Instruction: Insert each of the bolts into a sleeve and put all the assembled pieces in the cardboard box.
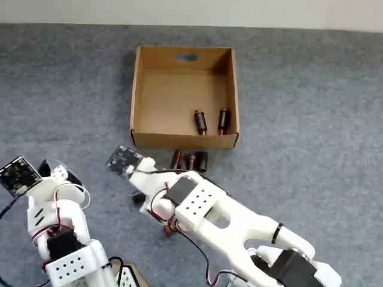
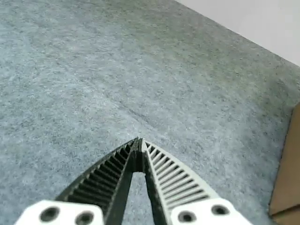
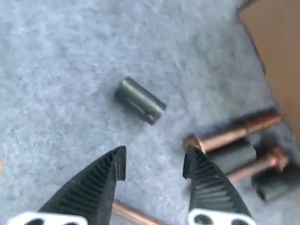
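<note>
Your left gripper (image 2: 138, 143) is pinched tip to tip with nothing between its jaws, hanging over bare grey carpet (image 2: 93, 70). Your right gripper (image 3: 154, 163) stands wide and holds nothing. A copper bolt (image 3: 132, 213) lies on the carpet below it, close to the base of its fingers. Just past the fingertips a lone sleeve (image 3: 139, 101) lies on its side, apart from the other parts.

Farther out, just outside the box's front wall, you have a small cluster: a second bolt (image 3: 232, 133), a second sleeve (image 3: 234, 157) just beside it, a third bolt (image 3: 255, 166) and a third sleeve (image 3: 276, 185). You cannot tell whether any bolt there sits inside a sleeve.

Farthest off, the cardboard box (image 1: 179, 95) stands open. On its floor, toward the right front corner, lie a first assembled piece (image 1: 200, 122) and a second assembled piece (image 1: 224, 121), side by side and not touching.
</note>
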### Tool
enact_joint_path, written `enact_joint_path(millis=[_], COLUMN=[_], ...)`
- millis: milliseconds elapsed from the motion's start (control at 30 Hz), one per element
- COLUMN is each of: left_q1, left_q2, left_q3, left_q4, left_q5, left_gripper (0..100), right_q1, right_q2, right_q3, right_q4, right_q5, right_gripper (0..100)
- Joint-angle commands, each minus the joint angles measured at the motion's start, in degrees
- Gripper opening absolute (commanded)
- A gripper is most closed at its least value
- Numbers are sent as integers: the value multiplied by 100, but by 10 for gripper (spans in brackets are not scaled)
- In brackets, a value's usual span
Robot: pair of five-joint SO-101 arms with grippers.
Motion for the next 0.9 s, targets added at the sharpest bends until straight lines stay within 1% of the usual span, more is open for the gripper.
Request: enact_joint_path(millis=[0,300,433,667,867], left_q1=[-84,-66,-66,-92,-110], left_q2=[-31,-31,-31,-31,-31], left_q3=[101,101,101,101,101], left_q4=[-123,-114,-132,-141,-141], left_q5=[35,35,35,18,18], left_gripper=[10,10,10,10,10], right_q1=[-84,-127,-321,-374,-382], right_q2=[-207,-171,391,1938,2404], right_q3=[-57,-66,-251,-1437,-1930], right_q4=[-268,-286,-286,-259,-259], right_q5=[563,1635,2075,2127,2136], right_gripper=[194,194,194,194,194])
